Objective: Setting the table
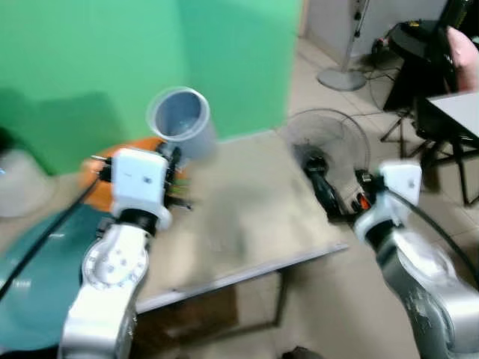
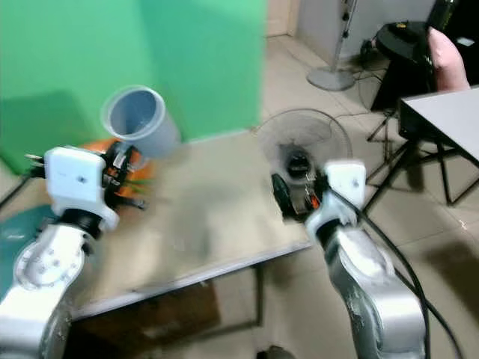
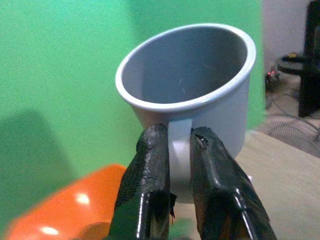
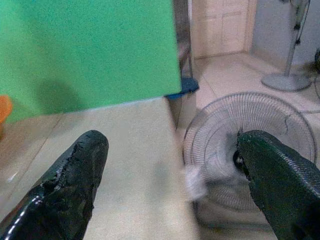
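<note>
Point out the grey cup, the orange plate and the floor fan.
grey cup [image 3: 200, 70], left wrist view, inner wall below the rim.
orange plate [image 3: 75, 200], left wrist view, glossy top surface.
floor fan [image 4: 225, 145], right wrist view, wire grille.

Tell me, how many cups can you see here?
1. A grey cup is held up by its handle in the left gripper, above the table near an orange dish. Others may lie out of view.

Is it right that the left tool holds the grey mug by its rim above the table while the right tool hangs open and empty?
Not quite. The left tool grips the grey mug by its handle, not its rim; the left wrist view shows both fingers pinched on the handle. The rest holds: the mug is above the table, and the right tool is open and empty.
</note>
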